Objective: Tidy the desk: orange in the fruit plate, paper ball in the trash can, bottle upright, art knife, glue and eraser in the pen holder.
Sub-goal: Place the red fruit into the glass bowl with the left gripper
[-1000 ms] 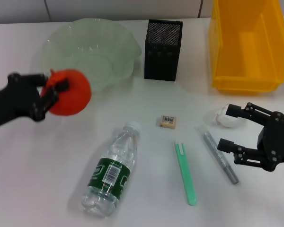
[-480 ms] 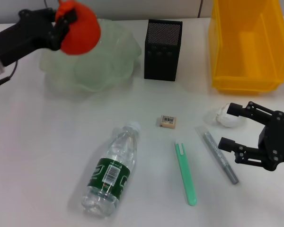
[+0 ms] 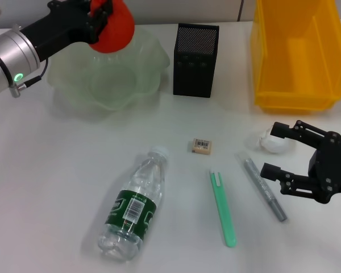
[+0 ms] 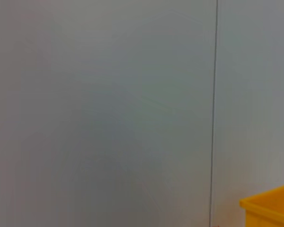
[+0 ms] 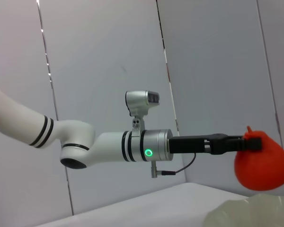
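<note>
bottle (image 3: pixel 133 207): green label with barcode, wording unreadable | eraser (image 3: pixel 202 146), at 1 o'clock from bottle: barcode sticker, digits unreadable | no other legible text

White, rounded left arm (image 5: pixel 47 130) with black bands, silver wrist cuff with a green light and thin black cable, small white camera unit on top, black left gripper (image 3: pixel 94 17); black skeletal right gripper (image 3: pixel 284 151) with linked fingers.

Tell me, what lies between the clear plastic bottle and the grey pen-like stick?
In the head view, a mint-green art knife lies between the bottle and stick.
</note>
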